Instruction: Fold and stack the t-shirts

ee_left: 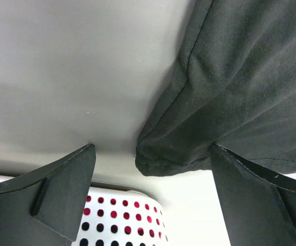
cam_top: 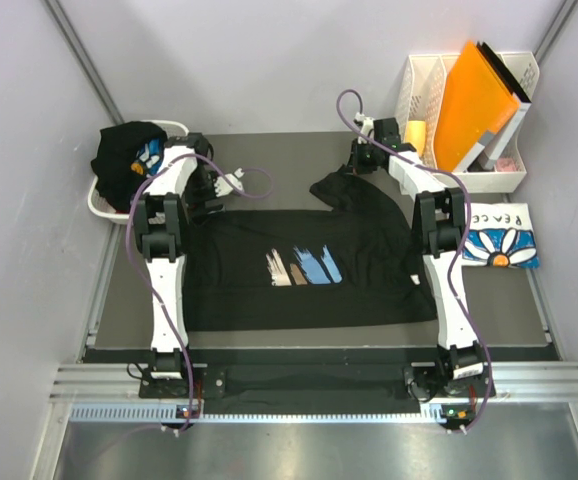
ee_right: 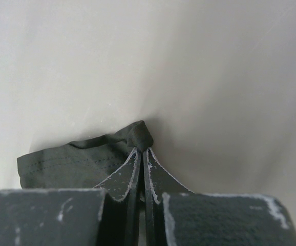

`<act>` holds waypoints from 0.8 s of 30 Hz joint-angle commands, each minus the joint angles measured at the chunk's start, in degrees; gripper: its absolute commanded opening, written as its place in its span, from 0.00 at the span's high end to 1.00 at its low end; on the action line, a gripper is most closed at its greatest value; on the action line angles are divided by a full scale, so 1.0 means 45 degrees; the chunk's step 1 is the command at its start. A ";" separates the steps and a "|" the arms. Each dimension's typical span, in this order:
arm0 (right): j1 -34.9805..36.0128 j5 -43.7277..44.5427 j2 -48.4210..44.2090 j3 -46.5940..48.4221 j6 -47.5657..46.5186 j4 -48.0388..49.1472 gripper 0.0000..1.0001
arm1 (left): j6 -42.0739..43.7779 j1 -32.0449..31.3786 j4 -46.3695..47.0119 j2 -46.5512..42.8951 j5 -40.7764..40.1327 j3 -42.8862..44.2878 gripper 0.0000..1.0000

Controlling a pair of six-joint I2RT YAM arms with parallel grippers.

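Right gripper (ee_right: 144,151): jaws pressed together on a small bunch of black cloth. A pinched tuft pokes out just past the tips in the wrist view. From above, I read this as the far right sleeve of the printed black t-shirt (cam_top: 269,300), lifted off the grey mat (cam_top: 269,145) toward the rear of the table, with the fabric tented below the gripper.

Left gripper (ee_left: 152,149): jaws spread wide, gripping nothing. In its wrist view a folded hem corner of the same shirt sits between the two fingers (ee_left: 61,200). I cannot tell whether the finger on the right of that view touches the cloth. Overhead, this gripper hangs just above the shirt's far left corner.

The printed shirt lies spread across the middle of the mat between the two arms, chest up. Its blue, white and tan strokes (cam_top: 304,268) show near the centre.

A second black t-shirt (cam_top: 121,160) is heaped in the white laundry basket (cam_top: 104,208) at the far left corner, just beside the left arm's elbow. The basket's perforated rim also shows under the left fingers.

A folded white t-shirt (cam_top: 499,240) with a blue daisy print lies at the right edge, near the right forearm and well apart from the black shirt.

Behind it, a white file rack (cam_top: 419,90) holds an orange folder (cam_top: 479,95), tilted.
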 commanded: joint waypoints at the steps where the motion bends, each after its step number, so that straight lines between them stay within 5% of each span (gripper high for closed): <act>1: 0.0207 0.0150 -0.0457 -0.0318 -0.0250 -0.0505 1.00 | 0.0665 0.0426 -0.1060 0.0253 0.0693 0.0334 0.03; 24: 0.0285 0.0267 -0.0515 -0.0396 -0.0406 -0.0485 1.00 | 0.1036 0.0563 -0.0963 -0.0019 0.1220 0.1252 0.04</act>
